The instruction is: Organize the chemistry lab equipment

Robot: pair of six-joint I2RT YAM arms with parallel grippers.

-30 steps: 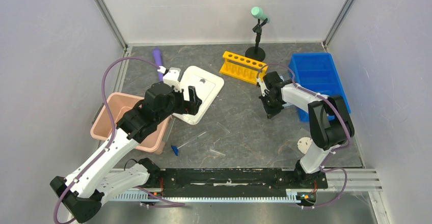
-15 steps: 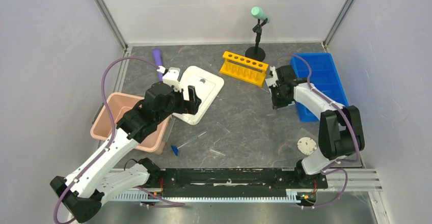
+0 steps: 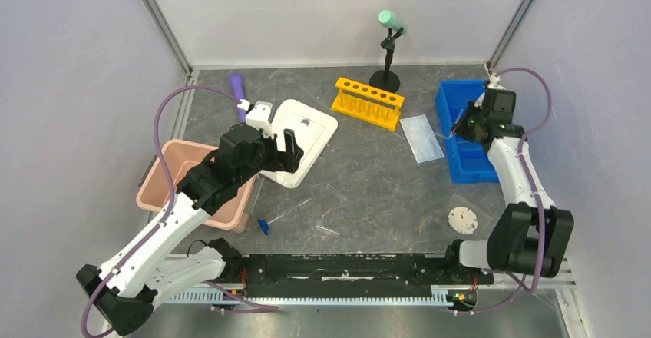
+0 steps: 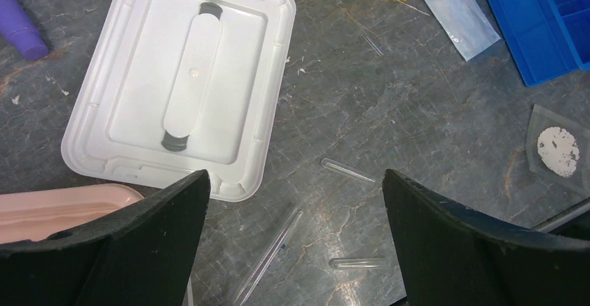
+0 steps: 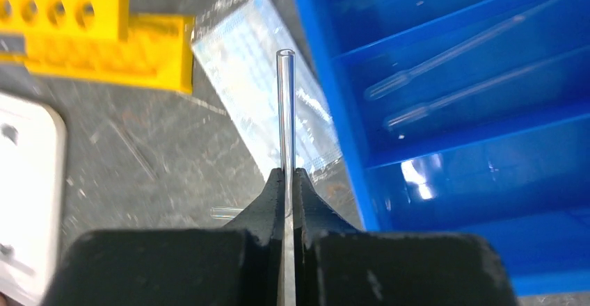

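The wrist view shows right end effector [image 5: 289, 175] pinching clear tube [image 5: 286, 111].

White arms [image 3: 165, 226], blk joints [image 3: 242, 150], purple cables [image 3: 201, 87], blk hands [image 4: 293, 181] [image 5: 288, 177]

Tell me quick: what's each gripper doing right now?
Left gripper: open, holding nothing.
Right gripper: shut on a thin clear tube.
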